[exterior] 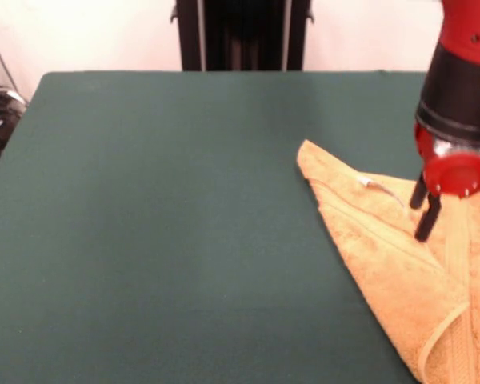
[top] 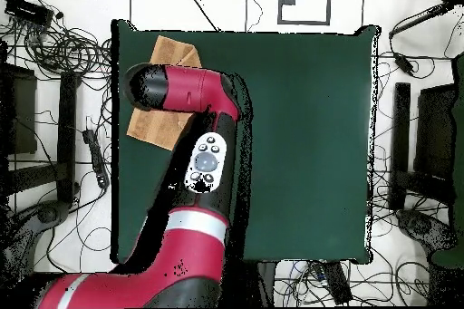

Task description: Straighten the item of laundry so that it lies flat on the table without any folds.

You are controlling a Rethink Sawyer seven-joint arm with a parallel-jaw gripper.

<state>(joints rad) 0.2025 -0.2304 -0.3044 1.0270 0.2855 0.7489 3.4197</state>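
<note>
Folded golden-orange terry towel [exterior: 408,280] is seen on dark green felt table [exterior: 160,208]; black-fingered gripper [exterior: 423,210] held just above, slightly spread, empty.

In the front view the towel [exterior: 400,272] lies on the counter [exterior: 168,224] at its near right corner, with the gripper [exterior: 424,216] directly above it.

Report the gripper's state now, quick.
Gripper: jaws slightly open just above the towel, holding nothing that shows.
</note>
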